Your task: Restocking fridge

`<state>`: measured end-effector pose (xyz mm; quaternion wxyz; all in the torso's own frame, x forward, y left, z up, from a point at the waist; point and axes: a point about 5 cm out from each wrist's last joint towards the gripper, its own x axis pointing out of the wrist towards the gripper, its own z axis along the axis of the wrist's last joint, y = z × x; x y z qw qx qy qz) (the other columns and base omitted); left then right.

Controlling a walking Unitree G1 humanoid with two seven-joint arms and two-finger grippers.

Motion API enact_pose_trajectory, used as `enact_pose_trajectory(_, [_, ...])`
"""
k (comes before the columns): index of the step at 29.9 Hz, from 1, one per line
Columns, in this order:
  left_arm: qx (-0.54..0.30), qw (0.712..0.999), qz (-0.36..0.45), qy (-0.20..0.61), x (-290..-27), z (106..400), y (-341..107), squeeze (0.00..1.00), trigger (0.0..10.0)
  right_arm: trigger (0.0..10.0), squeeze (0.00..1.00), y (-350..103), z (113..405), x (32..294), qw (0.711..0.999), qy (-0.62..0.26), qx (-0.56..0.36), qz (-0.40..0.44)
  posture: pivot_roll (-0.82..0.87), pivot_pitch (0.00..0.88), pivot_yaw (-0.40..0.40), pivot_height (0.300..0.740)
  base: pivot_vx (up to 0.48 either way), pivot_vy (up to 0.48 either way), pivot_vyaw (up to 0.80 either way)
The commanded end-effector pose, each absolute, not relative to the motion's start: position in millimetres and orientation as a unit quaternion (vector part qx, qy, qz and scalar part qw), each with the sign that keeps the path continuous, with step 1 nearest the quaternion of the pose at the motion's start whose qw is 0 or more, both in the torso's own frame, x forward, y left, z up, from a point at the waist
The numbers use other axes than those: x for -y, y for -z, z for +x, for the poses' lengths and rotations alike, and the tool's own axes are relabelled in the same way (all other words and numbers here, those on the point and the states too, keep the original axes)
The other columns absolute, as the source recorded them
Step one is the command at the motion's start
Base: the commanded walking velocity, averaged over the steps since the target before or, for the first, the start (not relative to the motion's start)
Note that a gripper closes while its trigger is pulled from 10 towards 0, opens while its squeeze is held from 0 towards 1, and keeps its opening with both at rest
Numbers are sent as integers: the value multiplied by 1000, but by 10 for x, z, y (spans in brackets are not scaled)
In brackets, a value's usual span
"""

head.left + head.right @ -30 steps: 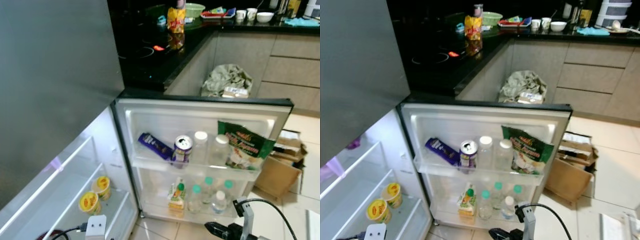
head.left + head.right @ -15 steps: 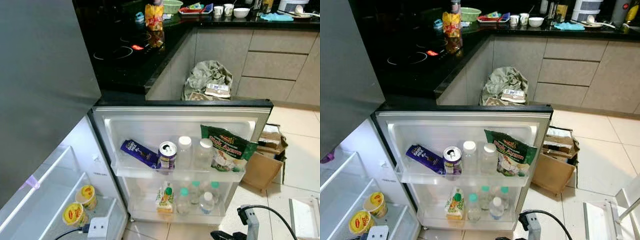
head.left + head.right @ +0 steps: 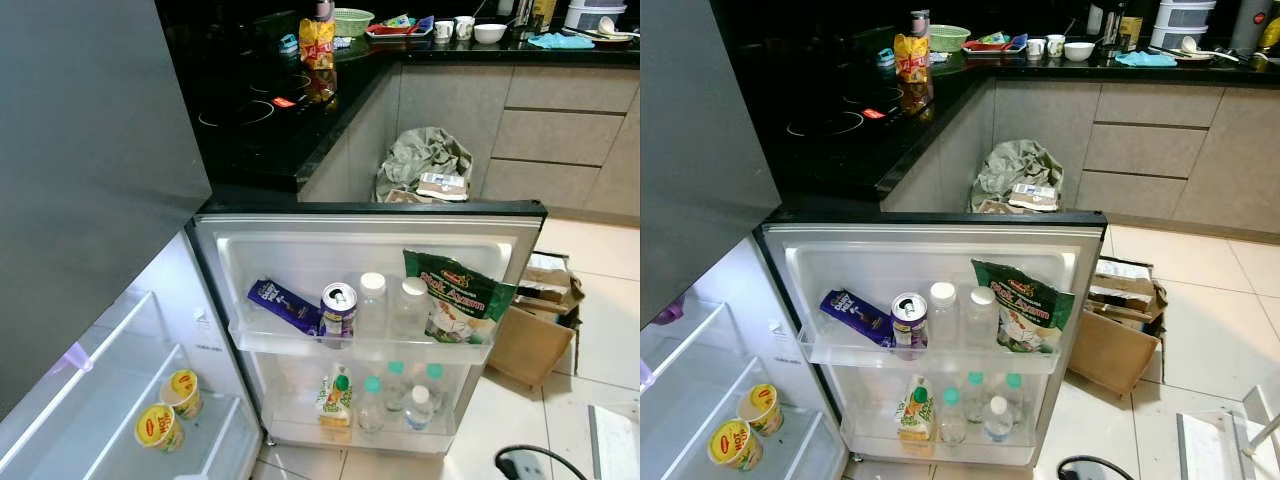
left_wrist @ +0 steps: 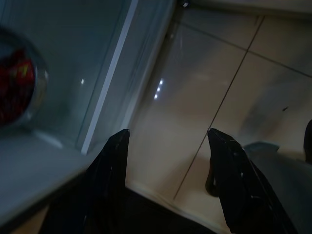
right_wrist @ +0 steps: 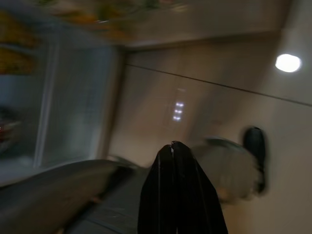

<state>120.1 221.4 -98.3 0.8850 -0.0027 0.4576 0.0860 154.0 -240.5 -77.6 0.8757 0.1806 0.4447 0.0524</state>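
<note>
My left gripper [image 4: 168, 139] hangs over the beige tiled floor [image 4: 204, 97] with fingers spread, empty. My right gripper [image 5: 173, 146] has fingers pressed together, holding nothing. The open white fridge door [image 3: 370, 240] carries a silver drink can [image 3: 338, 306].

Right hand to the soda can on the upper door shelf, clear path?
Probably yes. The soda can stands at the shelf front, its top uncovered; the right hand, shut and empty, hangs low over the floor tiles.
</note>
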Motion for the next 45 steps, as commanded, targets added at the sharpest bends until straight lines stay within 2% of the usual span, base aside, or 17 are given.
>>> enact_pose_trajectory(1, [-470, 878, -7, -97, -2265, 1134, 998, 0, 10000, 10000, 0, 797, 1496, 2449, 875, -16, -448, 181, -108, 23, 12, 740, 0, 0, 0])
enact_pose_trajectory(3, [-475, 872, -20, -112, -2296, 1095, 1006, 0, 10000, 10000, 0, 842, 1367, 2536, 869, 34, -465, 167, -101, 15, 10, 740, 0, 0, 0])
enact_pose_trajectory(9, [-471, 874, -40, -114, -2293, 1158, 993, 0, 10000, 10000, 0, 877, 1270, 2584, 861, 71, -480, 151, -98, 0, -7, 740, 0, -46, 0])
enact_pose_trajectory(18, [-467, 877, -50, -97, -2198, 1234, 991, 0, 10000, 10000, 0, 829, 1433, 2562, 871, 54, -472, 129, -107, 0, -10, 740, 0, -420, 0])
enact_pose_trajectory(25, [-472, 875, -57, -87, -2113, 1217, 1013, 0, 10000, 10000, 0, 763, 1557, 2628, 885, 79, -446, 109, -113, 0, -4, 740, 0, -469, 0])
enact_pose_trajectory(35, [-478, 872, -57, -85, -2118, 1170, 1027, 0, 10000, 10000, 0, 832, 1411, 2578, 877, 76, -458, 125, -114, 0, 4, 740, 0, -468, 0])
enact_pose_trajectory(45, [-472, 876, -60, -84, -2115, 1220, 1012, 0, 10000, 10000, 0, 840, 1386, 2581, 876, 72, -462, 123, -112, 0, 2, 740, 0, -469, 0])
